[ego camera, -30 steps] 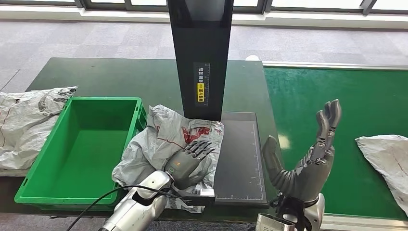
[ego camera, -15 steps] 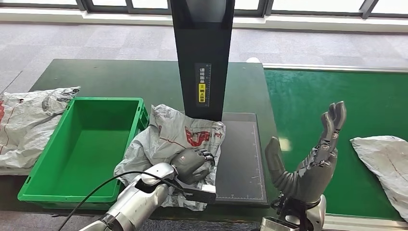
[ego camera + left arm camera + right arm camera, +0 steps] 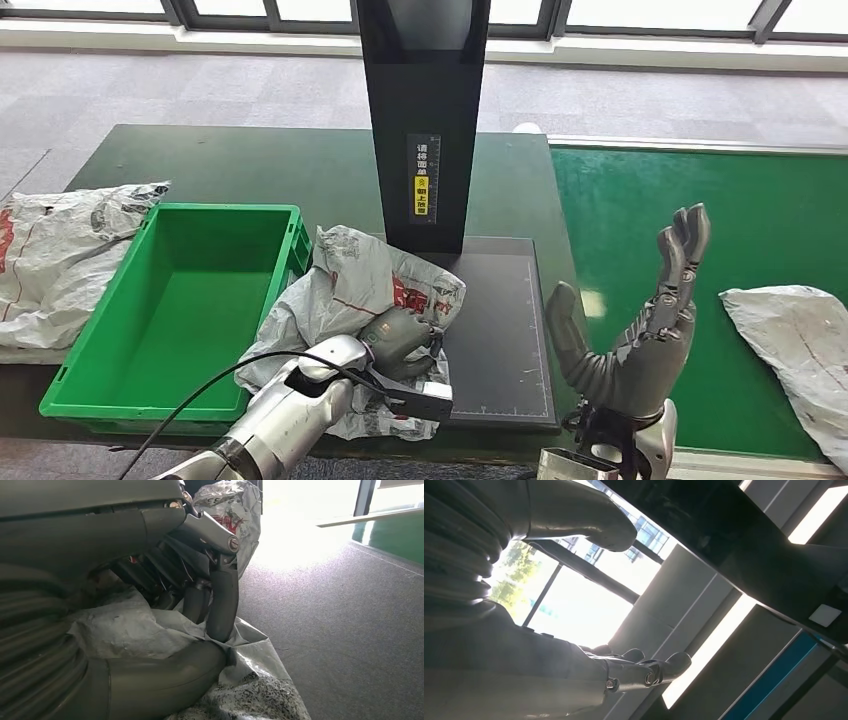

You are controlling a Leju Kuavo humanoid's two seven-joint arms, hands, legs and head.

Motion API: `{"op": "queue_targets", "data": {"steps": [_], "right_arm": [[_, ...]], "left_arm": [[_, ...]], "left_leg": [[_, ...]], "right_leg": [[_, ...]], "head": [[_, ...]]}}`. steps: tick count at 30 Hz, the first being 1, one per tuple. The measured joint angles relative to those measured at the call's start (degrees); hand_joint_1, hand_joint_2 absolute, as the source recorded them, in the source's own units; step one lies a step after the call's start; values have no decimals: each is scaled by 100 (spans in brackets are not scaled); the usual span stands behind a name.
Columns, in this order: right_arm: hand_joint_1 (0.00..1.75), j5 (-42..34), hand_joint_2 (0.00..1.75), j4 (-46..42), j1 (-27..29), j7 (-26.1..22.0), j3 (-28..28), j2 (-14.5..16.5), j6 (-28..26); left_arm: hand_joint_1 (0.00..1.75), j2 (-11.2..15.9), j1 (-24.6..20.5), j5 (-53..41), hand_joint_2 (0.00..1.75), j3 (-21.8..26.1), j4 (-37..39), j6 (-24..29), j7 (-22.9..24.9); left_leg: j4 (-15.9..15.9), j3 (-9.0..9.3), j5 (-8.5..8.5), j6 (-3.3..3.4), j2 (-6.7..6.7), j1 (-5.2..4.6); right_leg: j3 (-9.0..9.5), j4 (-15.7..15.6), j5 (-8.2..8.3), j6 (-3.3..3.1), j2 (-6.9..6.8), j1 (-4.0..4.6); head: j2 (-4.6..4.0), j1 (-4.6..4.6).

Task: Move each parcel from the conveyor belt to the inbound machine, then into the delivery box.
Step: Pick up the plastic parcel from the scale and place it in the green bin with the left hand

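Left hand (image 3: 403,340) curled down, fingers (image 3: 222,605) clutching crumpled grey parcel (image 3: 350,290) beneath it on the scanner plate (image 3: 500,330). Right hand (image 3: 640,320) raised upright, fingers spread, holding nothing, beside the belt (image 3: 700,190).

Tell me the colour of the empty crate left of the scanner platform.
The crate is bright green, plainest in the head view.

Lower centre, under my left hand (image 3: 403,338): parcel (image 3: 350,295) of crinkled, faintly glossy grey plastic film. Left: delivery box (image 3: 110,395), smooth glossy green plastic. Centre: inbound machine (image 3: 497,330), matt finely grained dark plate; its column is glossy black. Right: conveyor belt (image 3: 760,220), glossy green.
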Motion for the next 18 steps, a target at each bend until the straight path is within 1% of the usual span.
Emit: {"op": "queue_targets", "data": {"steps": [3, 4, 5, 6, 8, 11, 15, 18], "right_arm": [[0, 131, 175, -10, -2, 37, 0, 4, 46], [0, 188, 175, -35, 17, 35, 0, 8, 36], [0, 241, 175, -74, 52, 29, 0, 11, 8], [0, 295, 175, -130, 110, 24, 0, 14, -38], [0, 362, 175, -234, 234, 25, 0, 16, -131], [0, 378, 175, -286, 308, 17, 0, 16, -177], [0, 302, 175, -300, 420, -100, 0, 16, -189], [0, 272, 175, -311, 473, -160, 0, 16, -189]], "left_arm": [[175, -19, -78, 94, 175, -23, 89, -51, -87], [175, -49, -85, 242, 175, -7, 96, 84, -252], [175, -81, -40, 453, 175, 31, 45, 348, -465], [175, -111, 91, 750, 175, 89, -158, 722, -686], [175, -172, 455, 1384, 175, 208, -911, 1391, -929], [175, -243, 837, 1980, 175, 335, -2132, 1889, -1046], [175, -239, 1407, 2243, 175, 493, -3239, 2688, -1505], [175, -239, 1737, 2303, 175, 540, -3785, 2980, -1655]], "left_leg": [[0, 50, -18, -1, 1, 0], [0, 70, -21, -2, 3, 0], [0, 86, -21, -4, 6, -1], [2, 90, -19, -7, 12, -1], [5, 56, -10, -8, 17, 0], [6, 14, -7, -10, 15, 0], [6, 4, -19, -13, 28, 0], [5, -6, -20, -14, 21, 1]], "right_leg": [[31, -1, -19, -1, 0, -1], [37, -1, -18, -2, 1, -1], [36, 0, -13, -4, 6, -1], [26, 3, -6, -4, 15, -2], [-12, 7, 7, -3, 28, -1], [-47, 8, 10, -1, 31, -1], [-69, 7, 2, -2, 47, 0], [-76, 7, -4, -2, 38, 1]], "head": [[0, 0], [0, 0], [0, -1], [0, -1], [0, -2], [0, -2], [0, -2], [0, -2]]}}
